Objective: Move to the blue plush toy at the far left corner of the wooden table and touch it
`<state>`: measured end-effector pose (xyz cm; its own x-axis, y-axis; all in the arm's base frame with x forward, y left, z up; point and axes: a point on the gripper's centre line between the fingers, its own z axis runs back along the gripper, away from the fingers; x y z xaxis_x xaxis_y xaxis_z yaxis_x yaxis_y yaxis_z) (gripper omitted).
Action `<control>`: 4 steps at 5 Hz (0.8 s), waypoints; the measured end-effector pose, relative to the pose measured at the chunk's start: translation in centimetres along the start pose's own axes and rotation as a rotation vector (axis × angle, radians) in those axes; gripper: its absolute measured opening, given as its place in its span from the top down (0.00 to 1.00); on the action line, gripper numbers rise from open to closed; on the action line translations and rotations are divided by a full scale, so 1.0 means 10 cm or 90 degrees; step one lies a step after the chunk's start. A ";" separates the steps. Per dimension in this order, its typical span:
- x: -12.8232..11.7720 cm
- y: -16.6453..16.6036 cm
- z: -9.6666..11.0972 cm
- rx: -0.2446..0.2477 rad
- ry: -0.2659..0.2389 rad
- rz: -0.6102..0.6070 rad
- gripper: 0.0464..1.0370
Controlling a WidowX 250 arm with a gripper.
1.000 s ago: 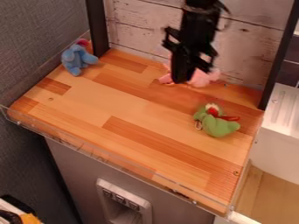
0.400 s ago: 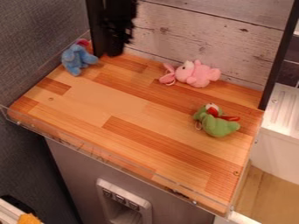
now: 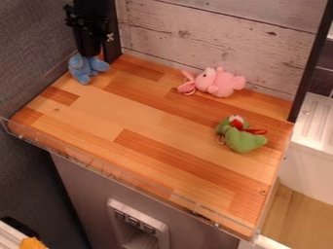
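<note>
1. At the board's upper-left corner, black claw (image 3: 89, 54) hangs pointing down, right over the blue plush (image 3: 84, 73). Cannot tell if claw is apart or together, or if it has any grip; its tip overlaps top of the plush, contact unclear.
2. Blue plush sits on the wooden board (image 3: 149, 107), between the grey wall (image 3: 39, 34) and the black post (image 3: 114, 39).
3. Main risk, my judgement: tight corner. Claw coming down slightly off could knock the post or scrape the wall.
4. Plush looks soft and lumpy, so an off-centre pinch may catch only fabric and slip, or a push from above may squash or tip it, wedging it deeper into the corner.
5. Farther right, pink plush (image 3: 224, 85) lies near the whitewashed plank panel (image 3: 195, 34), well apart from claw. Low risk unless arm sweeps low along the back.
6. Farthest out, green plush (image 3: 246, 140) with red strip (image 3: 257, 131), near board's right edge; a bump there could shove it over.
</note>
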<state>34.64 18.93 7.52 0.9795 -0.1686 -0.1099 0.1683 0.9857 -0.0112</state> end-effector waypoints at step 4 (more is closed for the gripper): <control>0.11 0.23 0.00 0.007 -0.002 -0.125 0.03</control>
<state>36.10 21.05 7.38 0.9280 -0.3581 -0.1030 0.3579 0.9335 -0.0208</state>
